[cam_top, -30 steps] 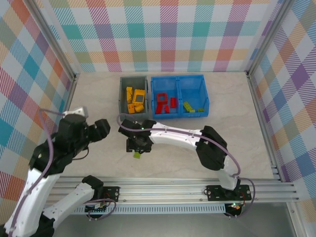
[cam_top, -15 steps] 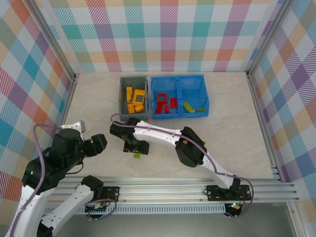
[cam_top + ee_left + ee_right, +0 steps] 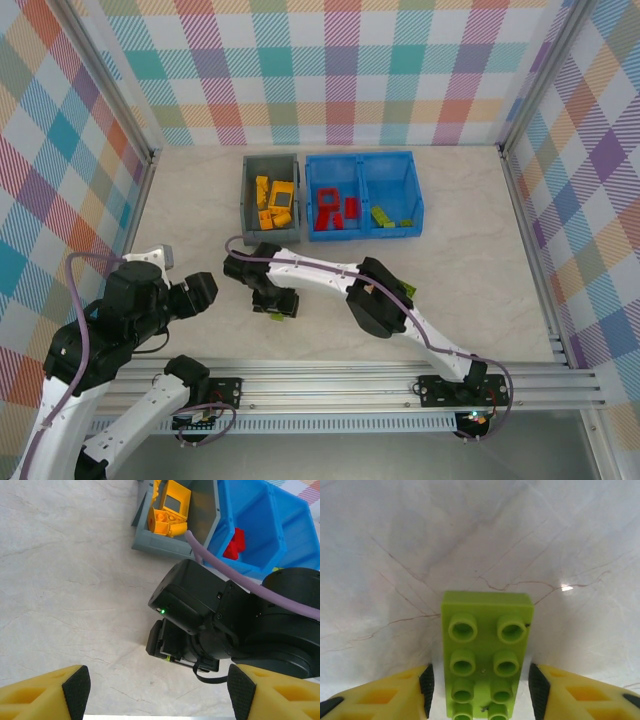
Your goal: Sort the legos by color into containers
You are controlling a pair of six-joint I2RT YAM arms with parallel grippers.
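Observation:
A lime green lego [image 3: 487,660] lies flat on the marble table, studs up, also visible as a green speck [image 3: 274,314] under the right wrist. My right gripper [image 3: 481,690] [image 3: 275,305] is down over it, open, a yellow finger on each long side; the right pad [image 3: 534,692] is very close to the brick and the left pad [image 3: 427,692] stands a little off. My left gripper [image 3: 205,290] [image 3: 157,695] hovers open and empty to the left. The grey bin [image 3: 247,190] holds yellow legos [image 3: 272,200]. The blue bin [image 3: 360,158] holds red legos [image 3: 330,208] and green legos [image 3: 385,215].
In the left wrist view the right arm's black wrist [image 3: 225,625] stands in front of the grey bin [image 3: 200,525] and the blue bin [image 3: 260,510]. Checked walls enclose the table; a metal rail [image 3: 350,380] runs along the near edge.
The left arm has drawn back toward the near left. The right gripper has settled down over the lime green lego.

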